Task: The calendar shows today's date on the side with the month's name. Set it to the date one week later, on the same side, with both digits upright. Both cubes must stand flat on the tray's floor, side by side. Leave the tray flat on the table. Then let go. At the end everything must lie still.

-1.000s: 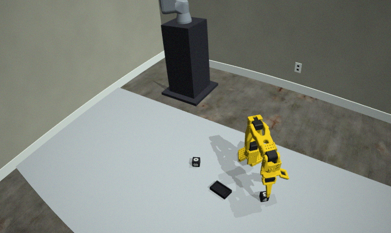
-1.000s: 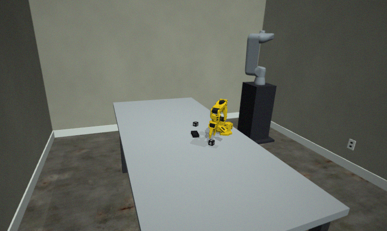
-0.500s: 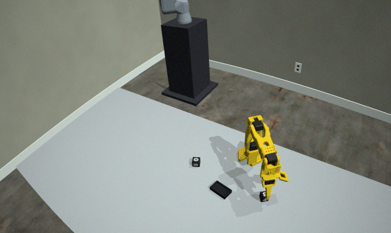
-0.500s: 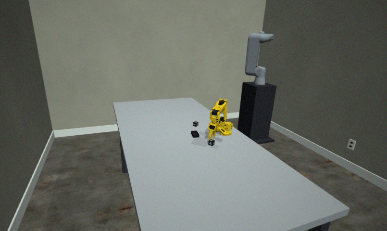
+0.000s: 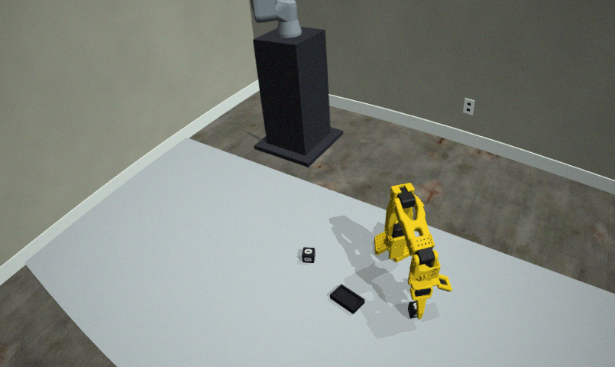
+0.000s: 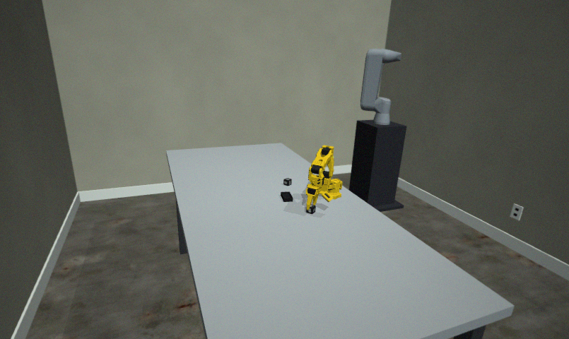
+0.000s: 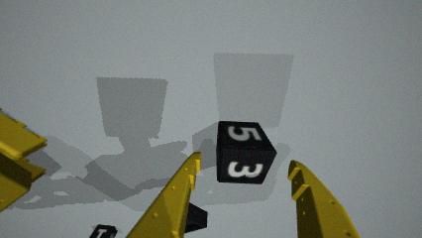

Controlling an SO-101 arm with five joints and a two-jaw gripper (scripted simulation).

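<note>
Top view: the yellow hand [image 5: 419, 309] points straight down at the pale grey bench [image 5: 187, 254], its fingers part open with nothing between them. The small black cube with white digits [image 5: 412, 308] sits on the bench right at the fingertips, on their left side as seen here; whether a finger touches it cannot be told from this angle. The flat black rectangular tray [image 5: 347, 298] lies near, further left, its long axis running diagonally, and nothing is in it. A second black digit cube [image 5: 308, 254] stands well apart, beyond the tray, with an 8 on a side face.

Exterior view: hand [image 6: 310, 208] low over the bench, first cube [image 6: 311, 209] directly under it. Tray [image 6: 285, 195] and second cube [image 6: 287, 181] are both off to the left. Both cubes are out of the tray.

Wrist view: the cube [image 7: 245, 153] lies just ahead of the fingertips and roughly centred on the gap, slightly nearer the right finger [image 7: 317, 203] than the left finger [image 7: 170, 200]. It shows a 3 on top and a 5 on a side face. The gap looks wider than the cube. Judgement: the hand still needs to advance until the cube is between the fingers before closing. The tray corner [image 7: 197, 218] peeks out behind the left finger.
</note>
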